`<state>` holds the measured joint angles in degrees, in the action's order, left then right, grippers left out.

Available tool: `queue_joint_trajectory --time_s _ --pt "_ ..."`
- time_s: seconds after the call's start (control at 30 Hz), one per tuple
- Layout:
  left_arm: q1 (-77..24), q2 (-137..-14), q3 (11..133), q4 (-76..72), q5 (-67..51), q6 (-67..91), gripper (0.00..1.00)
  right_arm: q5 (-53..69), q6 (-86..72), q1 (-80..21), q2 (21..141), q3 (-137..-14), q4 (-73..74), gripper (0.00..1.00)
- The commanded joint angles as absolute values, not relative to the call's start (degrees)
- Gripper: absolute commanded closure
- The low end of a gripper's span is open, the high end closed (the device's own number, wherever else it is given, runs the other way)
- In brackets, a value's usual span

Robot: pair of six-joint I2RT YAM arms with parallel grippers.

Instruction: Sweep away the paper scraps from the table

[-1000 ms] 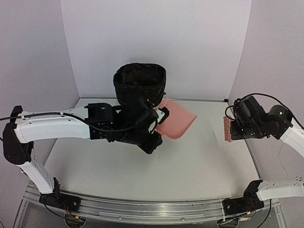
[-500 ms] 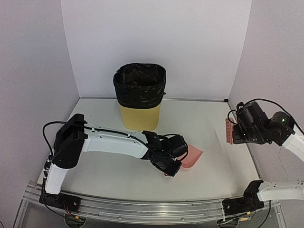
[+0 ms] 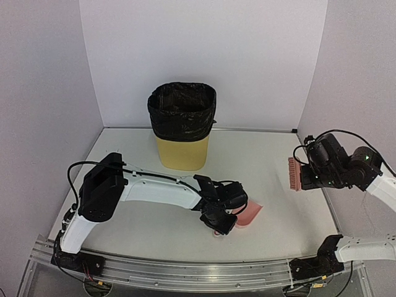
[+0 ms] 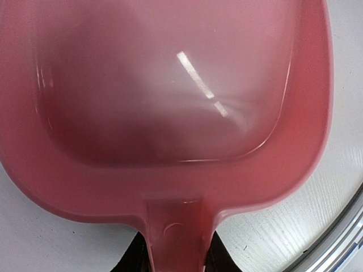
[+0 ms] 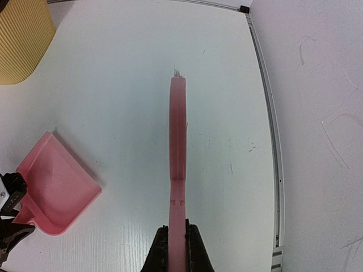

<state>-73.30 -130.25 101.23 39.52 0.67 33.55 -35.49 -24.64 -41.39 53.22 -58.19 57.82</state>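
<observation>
White walls [image 3: 204, 49] close off three sides of the table [image 3: 260, 161], and a metal rail [image 3: 185, 266] runs along its near edge, just behind my two bases. At the back, near the middle, stands a yellow bin [image 3: 182, 151] with a black liner [image 3: 182, 105] folded over its rim, well apart from both of my tools.

My left arm reaches across the front of the table. My left gripper [image 3: 223, 218] is pinched on the handle of the dustpan [image 3: 249, 215]. From the left wrist I see that handle [image 4: 177, 249] running down between my dark fingers [image 4: 136, 262]. The glossy tray [image 4: 170, 85] fills nearly the whole view, with the rail showing at one corner. The dustpan sits low at the table's front centre, its open lip turned toward my right side. Whether it touches the surface I cannot tell.

My right gripper [image 5: 177, 249] is pressed together on the brush [image 5: 177, 141], which I hold edge-on above the table beside the right wall. From above, the brush [image 3: 296, 173] has its bristles facing left. Only white tabletop lies between it and the dustpan [image 5: 57, 187].

Where the paper scraps are I cannot tell from any view.
</observation>
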Motion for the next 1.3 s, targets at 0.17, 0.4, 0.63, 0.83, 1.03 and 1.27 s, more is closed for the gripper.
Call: queue_joint_trajectory --time_s 0.17,0.4,0.63,0.83,1.03,1.27 --pt "-73.0 -132.7 106.5 44.0 -0.7 34.4 0.79 -34.5 -25.1 -41.1 51.7 -56.6 56.4 1.00" --pt "-73.0 -132.6 108.3 44.5 -0.8 33.8 0.61 -34.5 -25.1 -41.1 51.1 -56.4 56.4 1.00" --pt "-73.0 -131.0 108.1 42.9 1.1 33.1 0.39 -34.1 -24.3 -41.1 51.4 -57.2 56.4 1.00" --pt "-73.0 -128.0 107.9 42.4 4.5 32.8 0.02 -33.8 -22.1 -41.1 52.0 -58.6 56.4 1.00" --pt "-73.0 -121.7 104.3 41.9 8.7 34.3 0.00 -31.9 -19.1 -41.1 53.6 -60.0 56.4 1.00" --pt "-72.9 -106.1 89.7 39.1 17.3 40.9 0.00 -21.0 -9.6 -41.1 60.4 -63.4 55.9 1.00"
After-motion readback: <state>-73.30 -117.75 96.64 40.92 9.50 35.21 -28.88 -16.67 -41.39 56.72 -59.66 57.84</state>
